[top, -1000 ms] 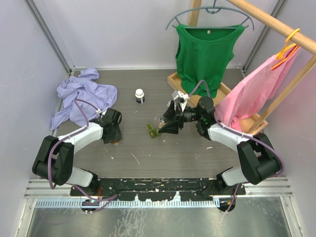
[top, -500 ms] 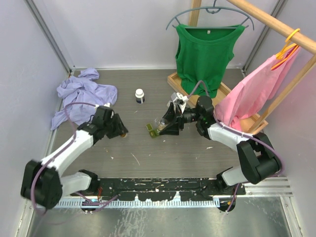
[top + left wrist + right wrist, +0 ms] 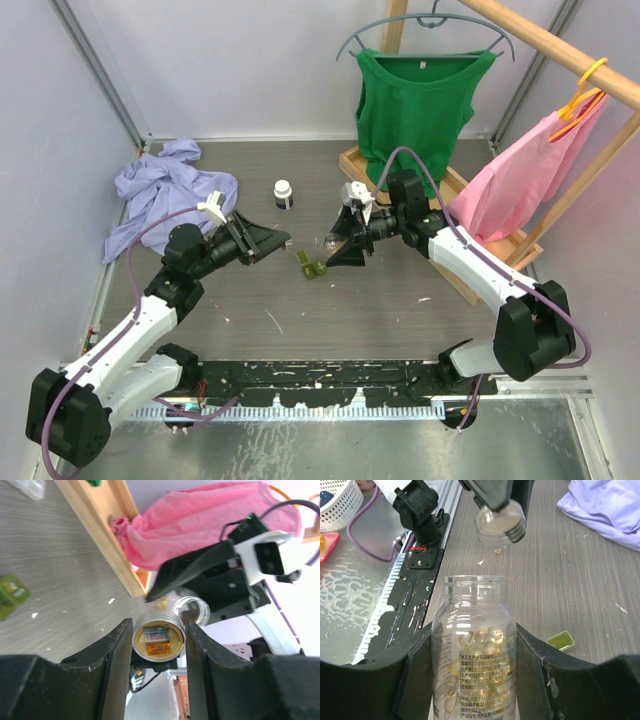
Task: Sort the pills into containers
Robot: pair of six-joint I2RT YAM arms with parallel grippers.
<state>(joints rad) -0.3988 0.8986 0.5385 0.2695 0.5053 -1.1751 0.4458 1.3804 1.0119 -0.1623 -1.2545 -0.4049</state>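
My right gripper (image 3: 345,248) is shut on a clear, open-mouthed pill bottle (image 3: 472,650) holding several yellow capsules, tilted toward the left arm. My left gripper (image 3: 278,240) is shut on a round ridged cap (image 3: 159,640) with an orange label, held in the air close to the bottle's mouth (image 3: 192,607). The cap also shows in the right wrist view (image 3: 500,522). The olive green pill case (image 3: 310,265) lies on the table between and below the grippers, and it shows in both wrist views (image 3: 11,595) (image 3: 560,640). A clear case (image 3: 25,487) lies farther off.
A white pill bottle (image 3: 284,193) stands behind the grippers. A purple cloth (image 3: 165,195) lies at back left. A wooden rack (image 3: 352,160) with a green top (image 3: 415,110) and a pink garment (image 3: 510,185) stands at back right. A small yellowish speck (image 3: 497,551) lies on the table.
My left gripper has lifted off the table at the left and swung right with the cap, up to the bottle's mouth. My right gripper has turned slightly in place with the bottle.
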